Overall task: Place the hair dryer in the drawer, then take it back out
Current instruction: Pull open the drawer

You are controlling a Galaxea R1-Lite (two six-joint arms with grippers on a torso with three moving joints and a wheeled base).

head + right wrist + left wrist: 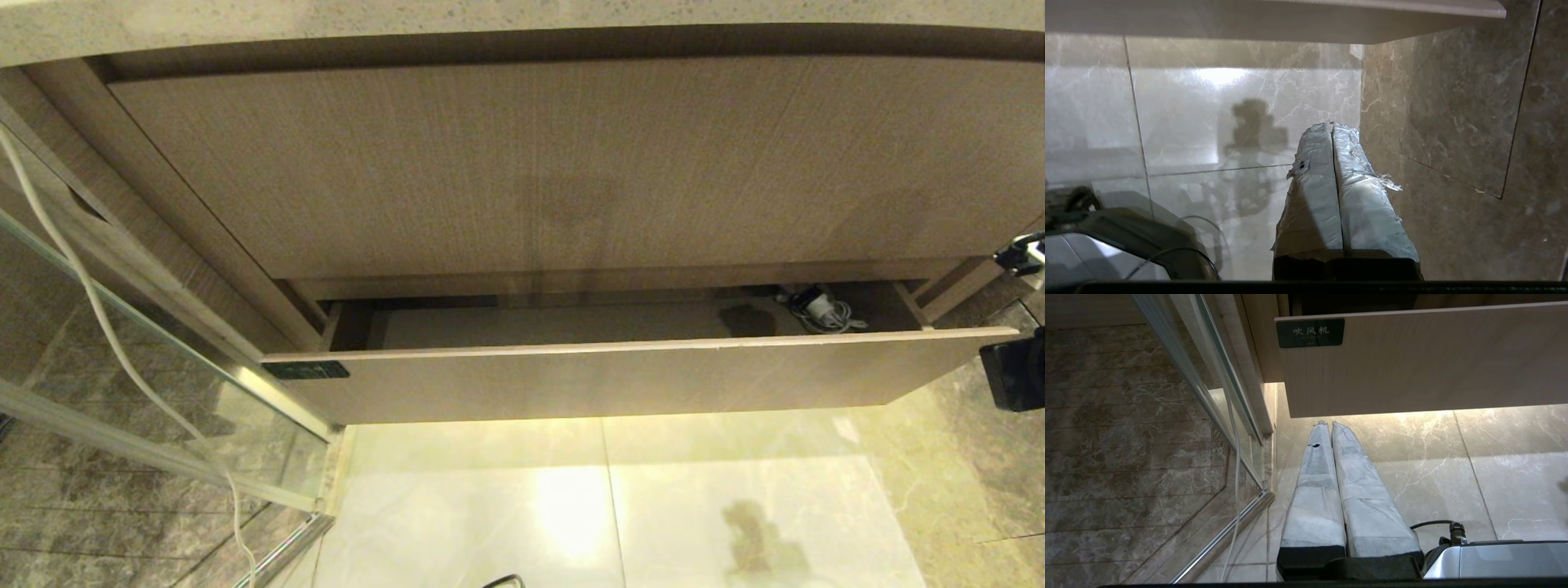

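With both grippers closed and empty, left [1327, 426] and right [1331, 126], we should reach over the drawer [620, 380] front toward the dryer [820, 309] at middle right, then open

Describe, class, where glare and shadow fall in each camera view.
Head view: bright glare on the floor tiles below the drawer, whose inside is dim. Left wrist view: a lit strip under the drawer front. Right wrist view: glare and a dark robot-shaped shadow on the tile.

The head view looks steeply down at the open drawer [620, 376] from close above. Both wrist views sit low, facing the marble floor [1453, 465] beneath the drawer front, which all three views share.
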